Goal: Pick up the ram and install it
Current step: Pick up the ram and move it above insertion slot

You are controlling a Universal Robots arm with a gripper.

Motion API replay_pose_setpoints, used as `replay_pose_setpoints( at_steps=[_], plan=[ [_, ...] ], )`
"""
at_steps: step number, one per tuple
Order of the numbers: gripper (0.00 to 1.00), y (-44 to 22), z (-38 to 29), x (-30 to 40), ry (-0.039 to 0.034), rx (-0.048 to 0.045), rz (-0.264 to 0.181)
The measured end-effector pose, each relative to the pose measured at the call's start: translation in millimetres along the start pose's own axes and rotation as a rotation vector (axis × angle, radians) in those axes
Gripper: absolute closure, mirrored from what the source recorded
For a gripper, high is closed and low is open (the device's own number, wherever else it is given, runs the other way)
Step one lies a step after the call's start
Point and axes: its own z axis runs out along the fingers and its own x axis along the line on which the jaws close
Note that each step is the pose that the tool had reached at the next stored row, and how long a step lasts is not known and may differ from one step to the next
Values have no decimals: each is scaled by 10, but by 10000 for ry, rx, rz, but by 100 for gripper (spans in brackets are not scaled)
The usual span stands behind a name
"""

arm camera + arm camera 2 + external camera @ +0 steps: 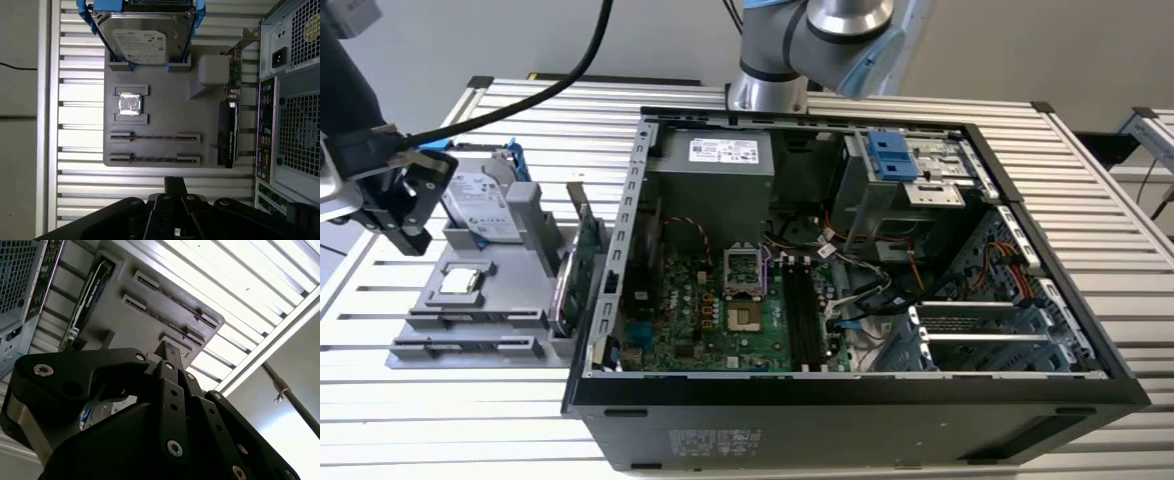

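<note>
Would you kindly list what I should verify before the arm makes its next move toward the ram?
1. Gripper beside the gray fixture, outside the case: ok.
2. Ram located, a thin edge-on strip in a long fixture slot: cannot tell for sure.
3. Gripper apart from the hard drive and expansion card: ok.
4. Motherboard memory slots look empty: ok.
5. Cables beside those slots out of the way: cannot tell.
</note>
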Motion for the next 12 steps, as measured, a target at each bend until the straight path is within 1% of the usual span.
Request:
replay_pose_setpoints(
  at_steps=[4,8,12],
  plan=[
    [100,0,1,1,-16,2,315],
    [100,0,1,1,-15,3,287],
    [100,0,2,2,-4,4,56]
  ],
)
